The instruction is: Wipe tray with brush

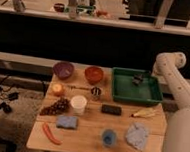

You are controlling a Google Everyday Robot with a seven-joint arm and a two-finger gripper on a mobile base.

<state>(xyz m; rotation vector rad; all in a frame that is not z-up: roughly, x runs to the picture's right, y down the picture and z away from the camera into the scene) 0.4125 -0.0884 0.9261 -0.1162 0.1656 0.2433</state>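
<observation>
Mid-wipe, by the look of it. Well above the far part of the tray (pixel 132 95) with the jaws, at the end of the pale arm (pixel 174 80) reaching in over the tray's far right corner. Below and left of the jaws, on the tray floor or very close to it: the brush (pixel 137 78), a small dark lump. Cannot tell whether spread, pressed together or pinching the brush.

To do the stroke well: hold the brush head flat on the floor beneath the jaws, press lightly, and sweep toward the near wall in straight, overlapping passes. Reach into the corners farthest from the jaws, then work back. Stay inside the raised sides. Avoid catching the rim or shoving the tray toward the orange bowl (pixel 94 74), just beside it on the side away from the arm. Watch for sliding on the surface (pixel 91 135): probably light plastic, so ease the pressure at any sign of it.

Hard to make out: the brush's handle, the way its head faces, whether bristles truly meet the floor, any dirt to clear. Cut off at the right edge: the lower arm and the base. Possibly hidden behind the arm: a little of the tray's far right corner.
</observation>
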